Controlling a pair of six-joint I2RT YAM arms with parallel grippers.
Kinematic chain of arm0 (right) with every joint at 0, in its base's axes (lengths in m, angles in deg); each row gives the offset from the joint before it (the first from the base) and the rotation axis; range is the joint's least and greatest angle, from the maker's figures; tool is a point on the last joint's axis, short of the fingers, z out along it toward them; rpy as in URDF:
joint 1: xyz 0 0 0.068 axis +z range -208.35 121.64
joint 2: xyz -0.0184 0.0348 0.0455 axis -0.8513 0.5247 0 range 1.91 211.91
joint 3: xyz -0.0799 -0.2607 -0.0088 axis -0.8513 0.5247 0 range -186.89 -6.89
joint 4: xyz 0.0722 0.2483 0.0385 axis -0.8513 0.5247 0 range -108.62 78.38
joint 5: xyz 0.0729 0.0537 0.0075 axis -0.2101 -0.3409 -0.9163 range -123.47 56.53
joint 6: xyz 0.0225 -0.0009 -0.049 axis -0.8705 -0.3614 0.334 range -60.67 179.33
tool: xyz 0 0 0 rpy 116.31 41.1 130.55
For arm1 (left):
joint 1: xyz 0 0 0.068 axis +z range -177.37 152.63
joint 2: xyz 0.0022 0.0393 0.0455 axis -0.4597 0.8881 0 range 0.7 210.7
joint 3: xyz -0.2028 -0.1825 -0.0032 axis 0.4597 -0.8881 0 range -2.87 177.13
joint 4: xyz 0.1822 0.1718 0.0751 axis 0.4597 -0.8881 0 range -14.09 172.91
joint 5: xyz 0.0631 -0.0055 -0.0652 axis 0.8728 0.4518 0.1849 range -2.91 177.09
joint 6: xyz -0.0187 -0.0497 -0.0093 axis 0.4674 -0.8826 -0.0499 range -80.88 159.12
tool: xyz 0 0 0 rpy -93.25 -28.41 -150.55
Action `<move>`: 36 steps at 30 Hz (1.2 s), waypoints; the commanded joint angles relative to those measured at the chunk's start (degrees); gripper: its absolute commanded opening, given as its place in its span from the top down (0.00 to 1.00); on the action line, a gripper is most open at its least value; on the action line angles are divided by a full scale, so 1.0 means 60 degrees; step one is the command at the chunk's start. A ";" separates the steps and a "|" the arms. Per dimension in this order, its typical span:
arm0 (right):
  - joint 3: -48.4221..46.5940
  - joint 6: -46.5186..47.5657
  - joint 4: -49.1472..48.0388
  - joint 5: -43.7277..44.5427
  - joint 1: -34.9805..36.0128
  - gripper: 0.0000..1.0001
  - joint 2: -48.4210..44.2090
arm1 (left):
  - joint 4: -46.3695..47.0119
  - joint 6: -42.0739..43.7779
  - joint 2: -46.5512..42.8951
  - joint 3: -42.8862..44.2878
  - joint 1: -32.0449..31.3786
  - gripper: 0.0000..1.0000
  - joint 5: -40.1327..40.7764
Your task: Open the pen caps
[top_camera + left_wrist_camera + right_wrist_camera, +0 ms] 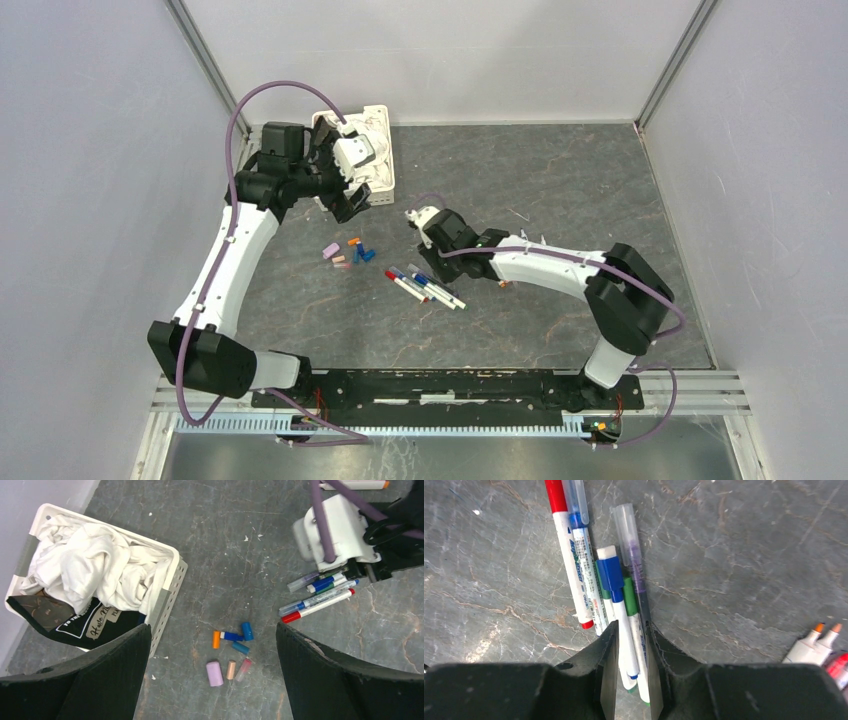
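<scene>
Several loose pen caps (231,652) lie in a cluster on the grey table: orange, blue, lilac, tan and clear pink. My left gripper (212,630) hangs wide open high above them, holding nothing. To their right lies a row of pens (425,285). My right gripper (630,627) is down over the far end of that row. Its jaws are part open above a small bundle, a blue-capped pen (616,595) lying on green-capped pens (630,597). A red-capped pen (569,555) and two pens with clear caps lie just outside the fingers.
A white slotted basket (170,587) stuffed with white and black cloth stands at the back left, close under my left arm. Uncapped orange-tipped pens (819,640) lie right of the right gripper. Grey walls close in the table on both sides.
</scene>
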 commanded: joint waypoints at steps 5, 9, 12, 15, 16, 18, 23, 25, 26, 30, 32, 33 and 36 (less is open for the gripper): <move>-0.0350 0.0145 -0.0190 -0.0543 0.0049 0.71 0.0600 | -0.0425 0.0031 -0.0443 -0.0055 0.0029 0.02 -0.0542; -0.0276 0.0248 -0.0123 -0.0430 0.0049 0.72 0.0826 | -0.0470 0.0112 -0.0433 -0.0019 0.0026 0.03 -0.0549; -0.0154 0.0285 -0.0137 -0.0241 0.0045 0.74 0.0869 | -0.0537 0.0177 -0.0432 0.0032 0.0032 0.04 -0.0568; -0.0147 0.0331 -0.0098 -0.0020 0.0049 0.78 0.0870 | -0.0578 0.0226 -0.0447 0.0041 0.0032 0.04 -0.0581; -0.0152 0.0348 -0.0092 0.0045 0.0041 0.80 0.0849 | -0.0577 0.0228 -0.0454 0.0026 0.0026 0.04 -0.0583; -0.0184 0.0360 -0.0087 0.0136 0.0017 0.84 0.0820 | -0.0596 0.0271 -0.0442 0.0014 0.0025 0.05 -0.0566; -0.0253 0.0458 0.0030 0.0246 0.0005 0.88 0.0832 | -0.0735 0.0367 -0.0392 0.0052 0.0025 0.06 -0.0568; -0.0233 0.0463 0.0046 0.0219 0.0013 0.88 0.0867 | -0.0749 0.0400 -0.0388 0.0031 0.0025 0.06 -0.0589; -0.0206 0.0452 0.0049 0.0219 0.0017 0.89 0.0878 | -0.0753 0.0402 -0.0398 0.0034 0.0025 0.06 -0.0608; -0.0216 0.0409 0.0036 0.0133 0.0002 0.96 0.0756 | -0.0812 0.0493 -0.0388 0.0040 0.0025 0.06 -0.0688; -0.0409 0.0408 0.0152 0.0031 -0.0009 0.97 0.0572 | -0.0903 0.0637 -0.0375 0.0005 0.0025 0.06 -0.0727; -0.0501 0.0384 0.0198 -0.0036 -0.0034 0.97 0.0441 | -0.0928 0.0737 -0.0387 -0.0055 0.0025 0.06 -0.0731; -0.0677 0.0300 0.0278 -0.0540 -0.0231 0.99 -0.0097 | -0.1061 0.1163 -0.0414 -0.0341 0.0026 0.05 -0.0819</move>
